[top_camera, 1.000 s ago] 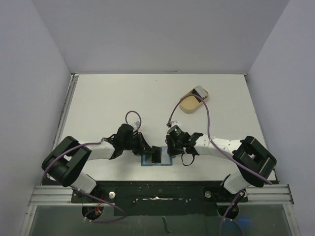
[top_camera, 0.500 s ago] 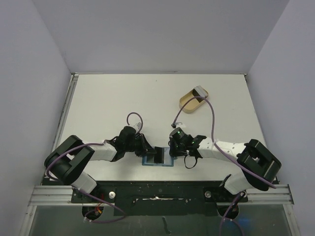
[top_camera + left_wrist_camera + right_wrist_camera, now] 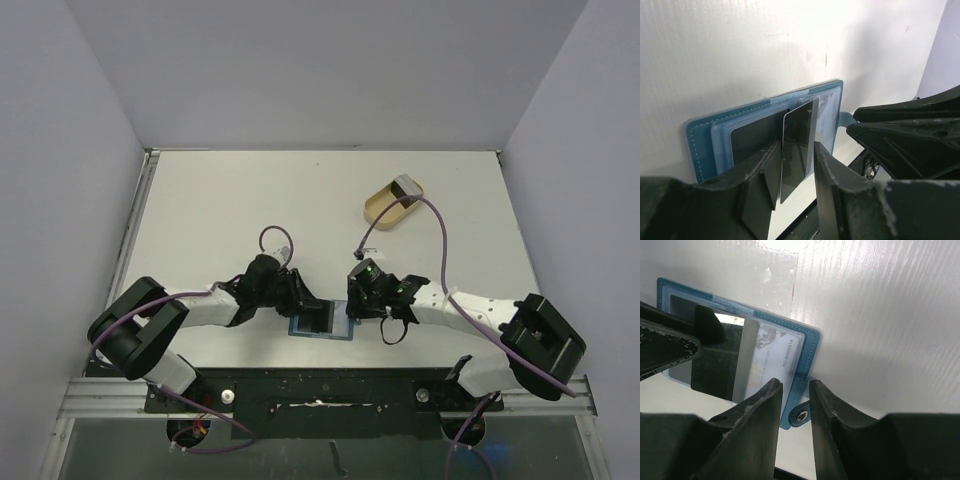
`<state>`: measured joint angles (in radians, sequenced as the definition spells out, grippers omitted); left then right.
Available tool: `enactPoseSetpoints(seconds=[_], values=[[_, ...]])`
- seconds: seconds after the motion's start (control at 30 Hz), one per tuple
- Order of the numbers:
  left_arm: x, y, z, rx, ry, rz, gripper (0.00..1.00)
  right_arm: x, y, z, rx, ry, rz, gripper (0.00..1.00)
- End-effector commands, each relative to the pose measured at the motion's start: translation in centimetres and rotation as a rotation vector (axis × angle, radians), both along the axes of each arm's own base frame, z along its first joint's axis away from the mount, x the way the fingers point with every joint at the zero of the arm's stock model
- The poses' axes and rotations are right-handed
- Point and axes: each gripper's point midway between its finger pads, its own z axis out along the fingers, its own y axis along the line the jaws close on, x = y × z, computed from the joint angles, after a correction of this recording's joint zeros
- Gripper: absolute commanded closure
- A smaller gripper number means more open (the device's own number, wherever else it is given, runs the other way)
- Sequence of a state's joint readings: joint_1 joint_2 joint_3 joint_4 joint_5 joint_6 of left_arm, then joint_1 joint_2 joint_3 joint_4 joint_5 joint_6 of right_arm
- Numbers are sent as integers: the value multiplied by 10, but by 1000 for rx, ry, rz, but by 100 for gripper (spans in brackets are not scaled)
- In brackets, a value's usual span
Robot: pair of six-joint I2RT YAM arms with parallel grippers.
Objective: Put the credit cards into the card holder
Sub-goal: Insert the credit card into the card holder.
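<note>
A grey credit card (image 3: 800, 125) upright, left gripper (image 3: 796, 161) a little open around it over the open blue card holder (image 3: 702, 145), right gripper (image 3: 794, 386) a little open, empty, by the tab (image 3: 800, 415)

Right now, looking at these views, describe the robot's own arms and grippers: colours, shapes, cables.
Both arms have white links between bulky black joints, the left arm mirroring the right arm. A thin purple cable loops along each. The left gripper and right gripper are black, with two thick, tapering fingers of rough matte finish. No markings show.
</note>
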<state>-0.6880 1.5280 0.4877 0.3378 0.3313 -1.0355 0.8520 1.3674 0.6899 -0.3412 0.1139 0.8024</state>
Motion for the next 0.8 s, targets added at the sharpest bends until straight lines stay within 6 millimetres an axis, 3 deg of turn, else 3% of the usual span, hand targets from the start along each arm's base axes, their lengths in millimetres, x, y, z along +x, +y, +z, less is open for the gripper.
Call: enactPoseSetpoints(seconds=[0.0, 0.43, 0.77], values=[[6, 1, 4, 33, -41, 6, 68, 3, 8, 10, 57, -32, -15, 72], [2, -12, 0, 72, -60, -13, 72, -5, 11, -17, 111, 10, -55, 78], [-1, -26, 2, 60, -72, -16, 73, -4, 16, -22, 167, 5, -80, 81]])
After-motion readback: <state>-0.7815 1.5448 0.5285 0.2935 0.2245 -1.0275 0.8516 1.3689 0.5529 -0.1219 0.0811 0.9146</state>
